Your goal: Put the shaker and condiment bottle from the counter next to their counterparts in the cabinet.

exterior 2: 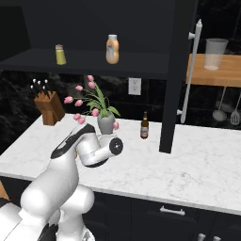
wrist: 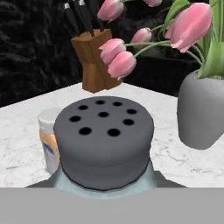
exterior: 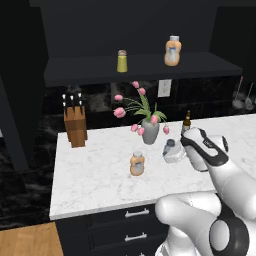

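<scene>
**Operator:** Where is the shaker now, and what does the hand do?

**Observer:** In your left base view, look right of centre. The small pale blue-grey translucent shaker with dark grey cap (exterior: 171,150) stands on the white grey-veined marble counter (exterior: 95,175), just at the tip of the white arm's gripper (exterior: 179,150). In your hand view the shaker's cap with its round holes sits at lower centre, very close to the camera. Whether the fingers press on it I cannot tell; they are hidden behind the shaker and the hand, so you cannot judge how far open they stand.

**Operator:** And the bottle?

**Observer:** The small orange squat condiment bottle with silver-grey cap and white label (exterior: 137,164) stands upright on the counter, left of the shaker and near it, at the centre of your left base view. Behind both you see the grey vase of pink tulips (exterior: 149,131), and a thin dark brown bottle (exterior: 187,121) to its right.

**Operator:** The cabinet?

**Observer:** At the top of the frame, on the dark shelf of the black doorless wall cabinet (exterior: 90,72), stand the yellow-green shaker with silver cap (exterior: 122,61) and a second orange bottle (exterior: 172,51), well apart. The wooden knife block (exterior: 75,125) is at the left.
</scene>
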Robot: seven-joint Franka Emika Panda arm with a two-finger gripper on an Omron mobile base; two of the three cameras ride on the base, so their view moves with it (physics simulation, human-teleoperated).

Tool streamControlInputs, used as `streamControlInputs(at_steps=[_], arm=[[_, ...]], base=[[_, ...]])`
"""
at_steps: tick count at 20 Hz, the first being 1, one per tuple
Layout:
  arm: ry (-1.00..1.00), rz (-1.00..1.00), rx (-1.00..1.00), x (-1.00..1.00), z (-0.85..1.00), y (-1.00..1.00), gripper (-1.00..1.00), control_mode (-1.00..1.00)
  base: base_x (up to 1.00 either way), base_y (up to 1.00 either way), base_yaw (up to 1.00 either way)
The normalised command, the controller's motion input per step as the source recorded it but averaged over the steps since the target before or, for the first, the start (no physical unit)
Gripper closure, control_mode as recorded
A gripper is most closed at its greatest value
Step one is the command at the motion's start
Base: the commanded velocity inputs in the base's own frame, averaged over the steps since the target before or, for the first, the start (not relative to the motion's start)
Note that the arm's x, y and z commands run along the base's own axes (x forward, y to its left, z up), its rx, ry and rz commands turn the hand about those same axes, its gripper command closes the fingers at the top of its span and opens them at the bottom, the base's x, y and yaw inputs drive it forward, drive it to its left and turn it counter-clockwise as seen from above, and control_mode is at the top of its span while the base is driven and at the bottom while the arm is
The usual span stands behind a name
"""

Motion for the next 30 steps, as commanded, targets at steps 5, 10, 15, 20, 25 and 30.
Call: streamControlInputs(at_steps=[5, 10, 15, 20, 25, 30], arm=[[-0.09, -0.28, -0.01, 0.00, 0.17, 0.00, 1.00, -1.00], [-0.14, -0.23, -0.05, 0.00, 0.49, 0.00, 1.00, -1.00], [-0.14, -0.25, -0.07, 0.00, 0.57, 0.03, 1.00, -1.00], [-0.06, -0.18, -0.13, 0.00, 0.85, 0.30, 1.00, -1.00], [-0.02, 0.00, -0.15, -0.01, 1.00, 0.36, 1.00, -1.00], [0.01, -0.02, -0.07, -0.02, 1.00, 0.25, 1.00, -1.00]], base=[[0.00, 0.00, 0.00], [0.00, 0.00, 0.00], [0.00, 0.00, 0.00], [0.00, 0.00, 0.00], [0.00, 0.00, 0.00], [0.00, 0.00, 0.00]])
